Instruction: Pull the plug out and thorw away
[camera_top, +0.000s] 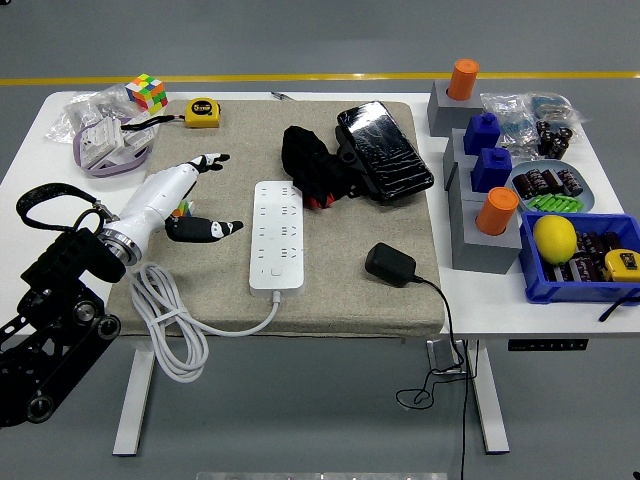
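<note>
A white power strip (278, 235) lies lengthwise on the beige mat (330, 290), with its white cable (170, 320) looping off the near left edge. No plug sits in its sockets. A black plug adapter (391, 264) lies on the mat to the strip's right, its thin black cord (447, 330) hanging over the table's front. My left hand (200, 195) hovers just left of the strip, fingers spread and holding nothing. The right arm is out of view.
A black bundle (312, 168) and a shiny black pouch (384, 150) lie at the mat's far side. A Rubik's cube (146, 92), a yellow tape measure (203, 112) and plastic bags (100, 140) are at the back left. Grey stands with blue and orange blocks (484, 215) and a blue bin (584, 258) are on the right.
</note>
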